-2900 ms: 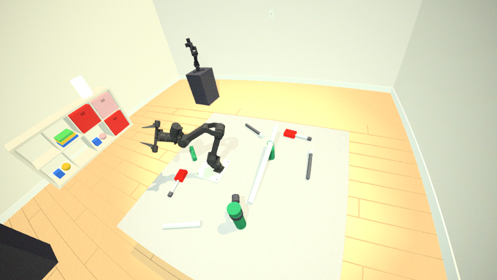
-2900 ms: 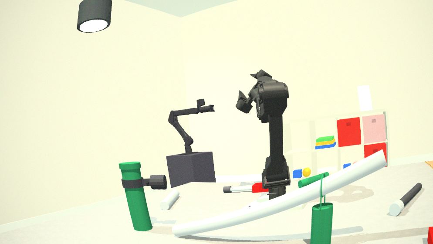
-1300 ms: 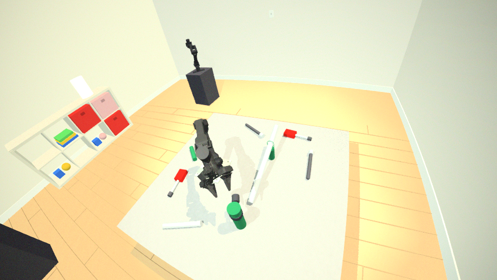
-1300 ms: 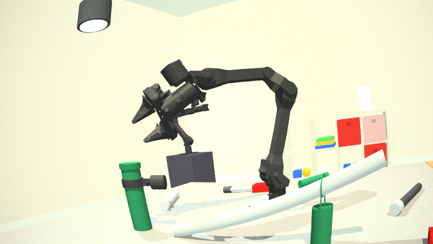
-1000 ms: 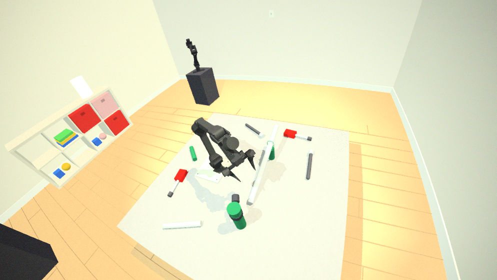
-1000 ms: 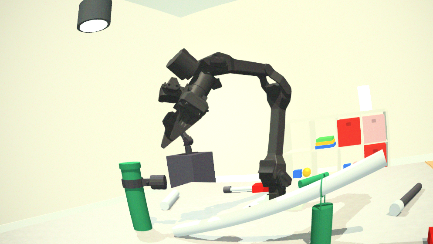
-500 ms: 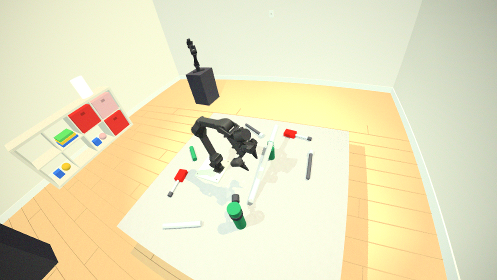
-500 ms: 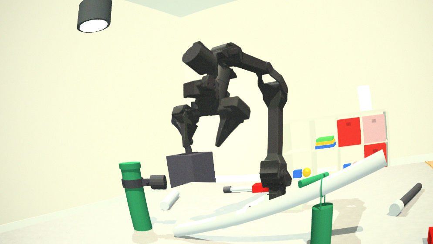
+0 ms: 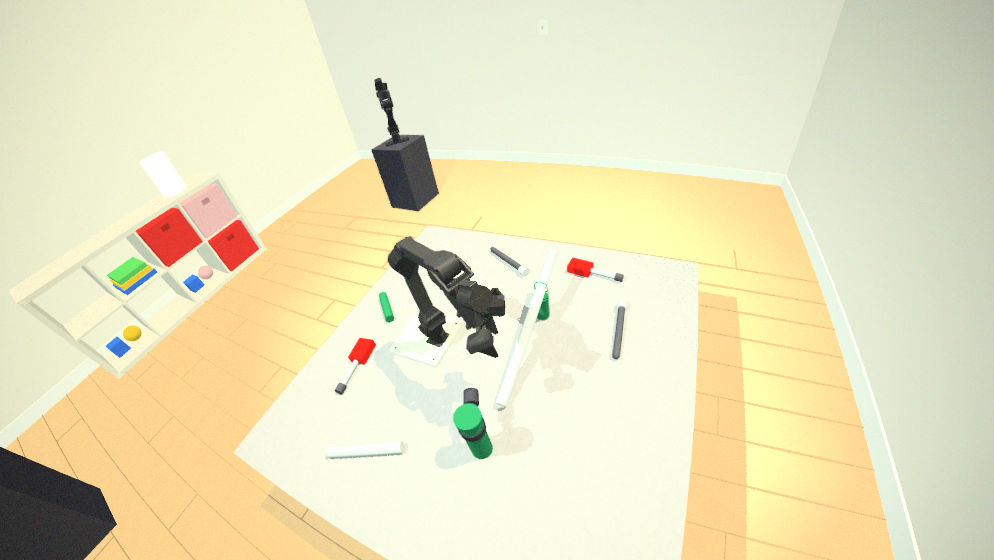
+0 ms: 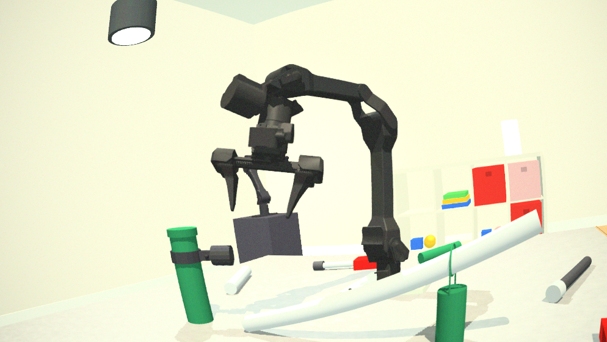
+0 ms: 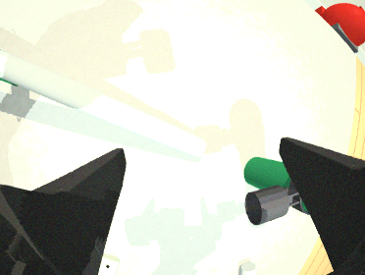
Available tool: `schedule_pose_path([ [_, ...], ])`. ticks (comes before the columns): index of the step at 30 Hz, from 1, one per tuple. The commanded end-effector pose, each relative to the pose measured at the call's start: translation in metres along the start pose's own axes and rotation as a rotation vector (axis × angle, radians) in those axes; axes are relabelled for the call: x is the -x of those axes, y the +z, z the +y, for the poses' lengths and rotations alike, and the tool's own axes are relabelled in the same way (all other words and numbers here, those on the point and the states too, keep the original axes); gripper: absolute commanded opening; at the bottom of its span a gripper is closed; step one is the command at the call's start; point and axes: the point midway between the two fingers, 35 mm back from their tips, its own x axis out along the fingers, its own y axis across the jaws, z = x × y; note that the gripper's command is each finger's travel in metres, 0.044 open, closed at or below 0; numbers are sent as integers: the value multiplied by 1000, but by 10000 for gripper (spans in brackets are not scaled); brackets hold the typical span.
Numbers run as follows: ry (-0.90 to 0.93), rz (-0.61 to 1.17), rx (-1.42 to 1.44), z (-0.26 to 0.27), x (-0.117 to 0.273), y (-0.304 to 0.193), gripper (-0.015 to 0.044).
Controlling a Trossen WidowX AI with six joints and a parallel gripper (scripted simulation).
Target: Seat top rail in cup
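The white rail (image 9: 516, 351) (image 10: 361, 295) (image 11: 49, 83) passes through the green wire loop (image 9: 541, 285) (image 10: 450, 259) above the small green post (image 9: 543, 307) (image 10: 450, 314). Its near end is low by the mat, outside the cup; its far end is raised. The dark cup (image 9: 470, 396) (image 10: 221, 255) (image 11: 267, 205) sticks out from the black band (image 9: 474, 435) (image 10: 185, 256), high on the big green post (image 9: 481, 446) (image 10: 193, 289) (image 11: 262, 172), below its cap. My gripper (image 9: 495, 342) (image 10: 260, 213) (image 11: 205, 150) is wide open and empty, fingers down, above the cup's height and clear of the rail.
A loose white tube (image 9: 363, 450) (image 10: 237, 280), a green stick (image 9: 386, 306) and a red-headed tool (image 9: 361, 350) lie on the mat (image 9: 598, 473). Beyond the rail lie two dark rods (image 9: 617, 332) (image 9: 507, 259) and another red-headed tool (image 9: 580, 267).
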Motion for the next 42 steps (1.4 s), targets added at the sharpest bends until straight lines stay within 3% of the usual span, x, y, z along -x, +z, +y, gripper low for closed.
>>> schedule_pose_path([
  [1, 86, -44, 594, -40, -1, -37, 440],
  [25, 34, -246, 1475, -91, 7, -107, 440],
  [42, 33, -246, 1483, -91, 7, -107, 440],
])
